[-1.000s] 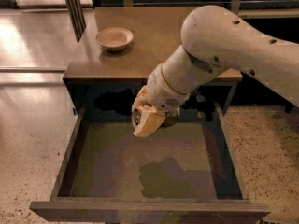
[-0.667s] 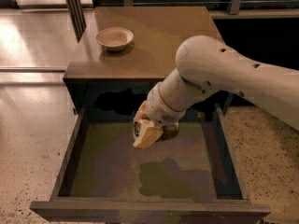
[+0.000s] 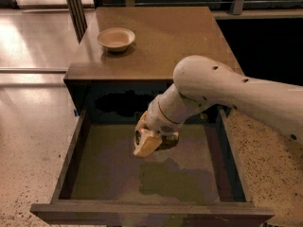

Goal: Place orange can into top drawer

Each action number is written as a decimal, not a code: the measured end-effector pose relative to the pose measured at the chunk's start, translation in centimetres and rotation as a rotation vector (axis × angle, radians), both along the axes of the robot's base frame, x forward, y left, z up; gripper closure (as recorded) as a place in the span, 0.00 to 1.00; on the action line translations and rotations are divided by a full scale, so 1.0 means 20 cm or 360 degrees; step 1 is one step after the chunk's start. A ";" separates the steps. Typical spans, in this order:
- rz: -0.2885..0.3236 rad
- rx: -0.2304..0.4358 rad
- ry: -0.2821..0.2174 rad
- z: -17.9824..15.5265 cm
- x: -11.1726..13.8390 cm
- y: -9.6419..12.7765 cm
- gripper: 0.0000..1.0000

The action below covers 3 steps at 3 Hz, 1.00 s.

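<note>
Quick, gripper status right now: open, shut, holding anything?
Gripper: shut, holding the orange can, low inside the open top drawer.

We see a thick, smooth, cream-white plastic robot arm, shaped like a rounded tube. A few small dark round holes dot its shell. It swells into a bulbous elbow, then narrows to a cylindrical wrist ringed by thin dark seams, with a patch of fine speckled perforations on its underside. At the tip sits a blocky, pale yellow-cream gripper, which is over the rear middle of the wide, shallow dark grey-brown drawer.
</note>
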<state>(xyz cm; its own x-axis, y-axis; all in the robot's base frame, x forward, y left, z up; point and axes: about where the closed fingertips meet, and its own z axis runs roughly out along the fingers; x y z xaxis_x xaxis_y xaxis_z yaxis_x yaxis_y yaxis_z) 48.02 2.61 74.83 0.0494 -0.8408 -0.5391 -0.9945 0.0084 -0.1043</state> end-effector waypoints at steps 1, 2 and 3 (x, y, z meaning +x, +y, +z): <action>0.0001 0.0008 0.0020 -0.05 -0.02 0.03 1.00; 0.0016 0.0048 0.0107 -0.27 -0.07 0.12 1.00; -0.0049 0.0033 0.0166 -0.54 -0.10 0.19 1.00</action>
<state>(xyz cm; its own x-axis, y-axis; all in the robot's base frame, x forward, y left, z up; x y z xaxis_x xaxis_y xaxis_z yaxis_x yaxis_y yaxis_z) 46.02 6.33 64.02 -0.0337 -0.8296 -0.5573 -0.9992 0.0402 0.0005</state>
